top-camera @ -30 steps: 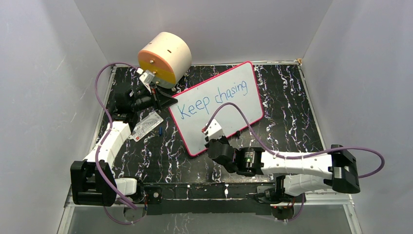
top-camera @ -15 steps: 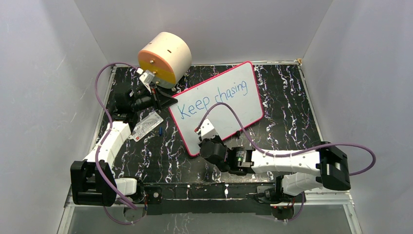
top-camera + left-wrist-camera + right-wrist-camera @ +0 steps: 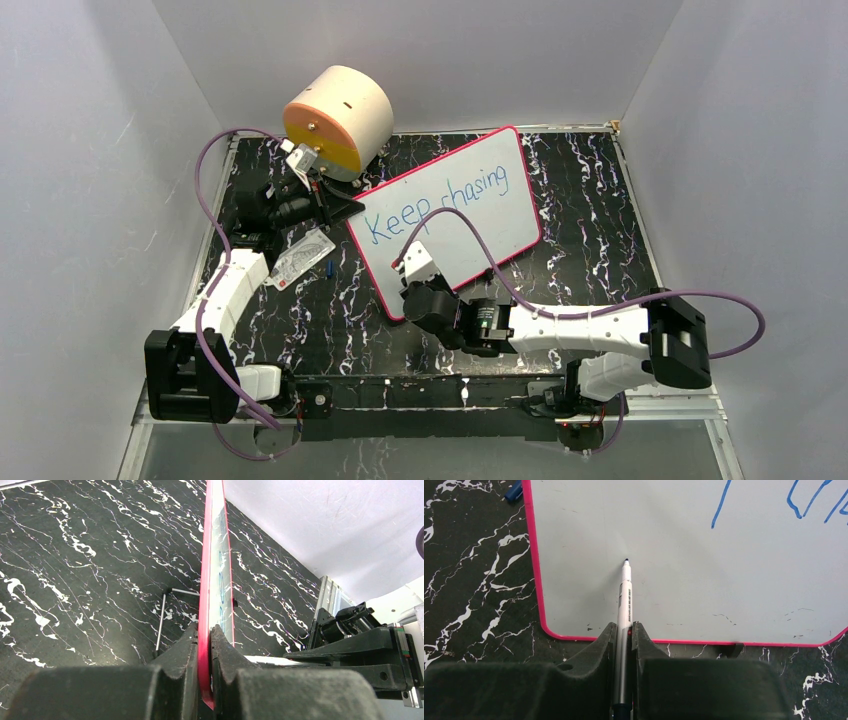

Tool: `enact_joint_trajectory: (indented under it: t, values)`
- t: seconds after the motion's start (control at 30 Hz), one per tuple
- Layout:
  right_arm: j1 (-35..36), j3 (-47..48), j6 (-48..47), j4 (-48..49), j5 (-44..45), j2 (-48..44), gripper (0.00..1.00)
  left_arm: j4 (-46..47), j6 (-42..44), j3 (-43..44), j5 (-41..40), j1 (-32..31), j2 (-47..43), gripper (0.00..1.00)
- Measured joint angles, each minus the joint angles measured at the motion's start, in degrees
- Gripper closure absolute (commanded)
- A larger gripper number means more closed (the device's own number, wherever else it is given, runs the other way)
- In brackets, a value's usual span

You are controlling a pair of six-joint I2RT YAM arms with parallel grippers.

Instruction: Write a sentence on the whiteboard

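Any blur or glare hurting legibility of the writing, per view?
Top external: even light, no glare, sentence sharp on the whiteboard. Left wrist: board edge-on, writing unreadable, left end effector soft up close. Right wrist: marker tip crisp, right end effector softer in foreground.

Black marbled table (image 3: 600, 230) (white-veined): whiteboard (image 3: 500, 215), printed card (image 3: 300, 258), blue piece (image 3: 329, 268)

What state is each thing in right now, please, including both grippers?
whiteboard, edge clamped, lower half blank.
sentence, one blue line, "Keep chasing".
marker, uncapped, tip over the blank lower part.
left gripper, shut on the whiteboard's edge.
right gripper, shut on the marker.
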Motion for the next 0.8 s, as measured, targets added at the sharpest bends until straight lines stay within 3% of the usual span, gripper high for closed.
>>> enact_joint_trajectory:
  t: [0.8]
  values:
    - [-0.63, 2.27, -0.5, -1.99, -0.79, 1.88, 1.0, -0.26, 0.24, 0.04, -0.2, 0.0, 0.02, 1.0]
